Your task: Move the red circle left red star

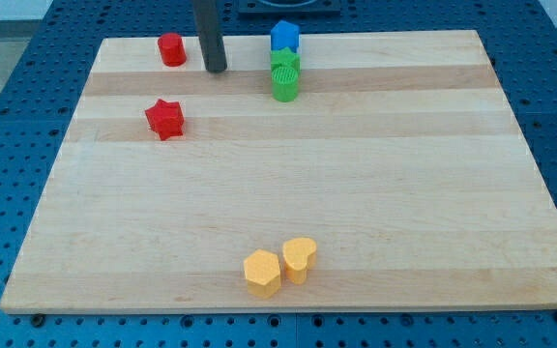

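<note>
The red circle (171, 48) stands near the board's top edge at the view's upper left. The red star (164, 119) lies below it, a short way toward the view's bottom. My tip (216, 70) is the lower end of the dark rod. It rests on the board just right of the red circle, with a small gap between them. The tip is above and to the right of the red star.
A blue block (284, 38) sits at the top centre, with a green star (285, 61) and a green circle (285, 84) stacked in a line below it. A yellow hexagon (262, 273) and a yellow heart (300, 258) lie at the bottom centre. The wooden board (356, 193) ends in a blue pegboard.
</note>
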You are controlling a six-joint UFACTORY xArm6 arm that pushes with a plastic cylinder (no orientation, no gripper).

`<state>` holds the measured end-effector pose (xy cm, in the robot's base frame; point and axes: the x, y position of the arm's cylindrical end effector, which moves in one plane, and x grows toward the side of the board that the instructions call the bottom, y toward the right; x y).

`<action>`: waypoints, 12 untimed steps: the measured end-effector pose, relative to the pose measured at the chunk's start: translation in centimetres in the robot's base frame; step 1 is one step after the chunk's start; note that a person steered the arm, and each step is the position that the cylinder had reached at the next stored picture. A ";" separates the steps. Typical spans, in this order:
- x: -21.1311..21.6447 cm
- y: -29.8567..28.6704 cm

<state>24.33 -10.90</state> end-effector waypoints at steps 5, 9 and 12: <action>3.6 -9.3; 7.4 -15.8; 1.8 -17.1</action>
<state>26.12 -28.01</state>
